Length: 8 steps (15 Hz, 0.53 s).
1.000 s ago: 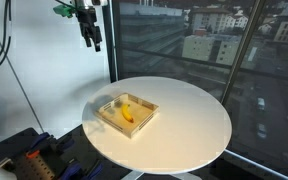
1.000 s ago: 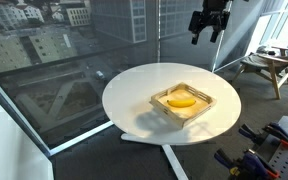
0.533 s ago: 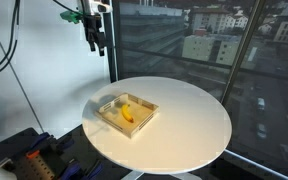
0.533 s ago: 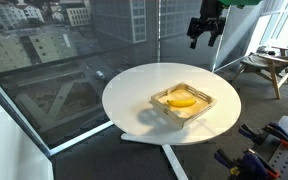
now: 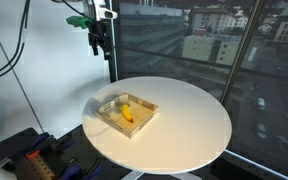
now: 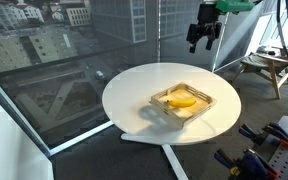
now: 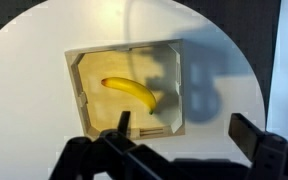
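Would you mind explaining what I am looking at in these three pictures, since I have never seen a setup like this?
This is a single robot arm, steered remotely by a person, and it ends in a two-fingered gripper. Two of the pictures come from cameras standing outside the robot, looking from different places at a round white table beside large windows. The third comes from a camera on the robot's wrist, which looks down past the dark fingers. On the table sits a shallow wooden tray with one banana lying inside it. The gripper hangs high above the table with its jaws open, and it holds nothing.
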{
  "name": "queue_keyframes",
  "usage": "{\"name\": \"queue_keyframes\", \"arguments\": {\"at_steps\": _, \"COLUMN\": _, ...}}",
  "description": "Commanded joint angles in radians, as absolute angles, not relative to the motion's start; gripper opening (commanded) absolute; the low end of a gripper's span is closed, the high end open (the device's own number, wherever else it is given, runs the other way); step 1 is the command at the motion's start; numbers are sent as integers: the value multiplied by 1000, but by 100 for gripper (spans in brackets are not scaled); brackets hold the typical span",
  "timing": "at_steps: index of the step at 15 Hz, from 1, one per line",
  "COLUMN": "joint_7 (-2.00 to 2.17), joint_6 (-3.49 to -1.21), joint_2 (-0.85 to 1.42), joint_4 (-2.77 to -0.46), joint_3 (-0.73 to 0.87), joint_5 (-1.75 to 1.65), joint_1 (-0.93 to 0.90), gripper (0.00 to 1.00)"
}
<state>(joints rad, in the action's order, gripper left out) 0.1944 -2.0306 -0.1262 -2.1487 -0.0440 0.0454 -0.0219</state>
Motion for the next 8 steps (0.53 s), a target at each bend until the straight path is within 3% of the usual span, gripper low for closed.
{"name": "queue_keyframes", "arguments": {"at_steps": 1, "joint_7": 108, "joint_6": -2003, "joint_2": -96, "joint_4": -2093, "joint_3": -35, "joint_5": 30, "joint_1": -21, "gripper": 100}}
{"name": "queue_keyframes", "arguments": {"at_steps": 8, "joint_7": -39, "joint_6": -1969, "joint_2": -66, "joint_4": -2040, "joint_3": -23, "joint_5": 38, "joint_1": -21, "gripper": 100}}
